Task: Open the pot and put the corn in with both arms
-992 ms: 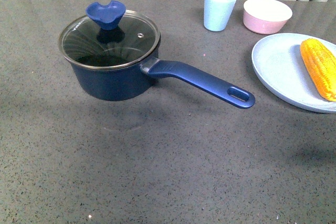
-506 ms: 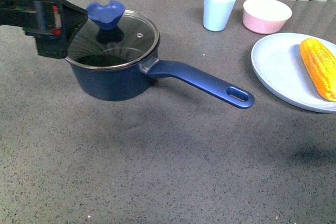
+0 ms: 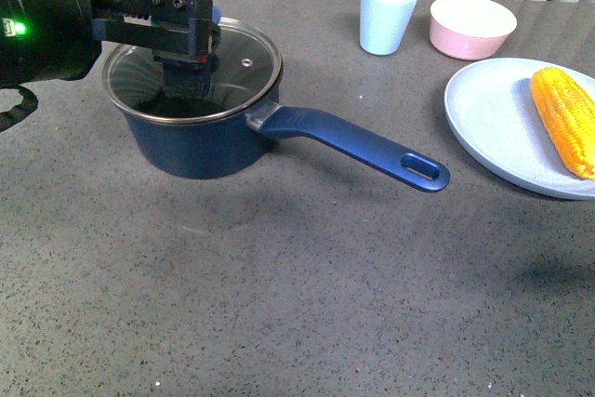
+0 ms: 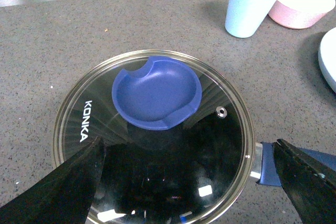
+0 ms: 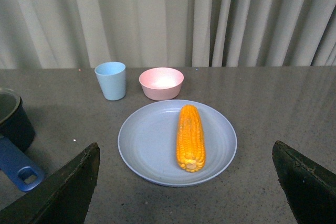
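The dark navy pot (image 3: 209, 141) stands at the back left of the table, its long blue handle (image 3: 363, 144) pointing right and toward me. Its glass lid (image 3: 244, 60) is on, and the blue knob (image 4: 156, 93) shows in the left wrist view. My left gripper (image 3: 181, 30) is open above the lid, over the knob, its fingers (image 4: 68, 187) spread wide. The yellow-orange corn (image 3: 564, 120) lies on a pale blue plate (image 3: 497, 123) at the right; it also shows in the right wrist view (image 5: 190, 137). My right gripper (image 5: 186, 192) is open, short of the plate (image 5: 147, 145), out of the front view.
A pale blue cup (image 3: 388, 15) and a pink bowl (image 3: 472, 26) stand at the back, right of the pot. They also show in the right wrist view, the cup (image 5: 111, 80) and bowl (image 5: 161, 83) beyond the plate. Curtains hang behind the table.
My left arm has come in from the left and moved right over the pot lid, now covering the knob in the front view. The pot and corn have not moved.
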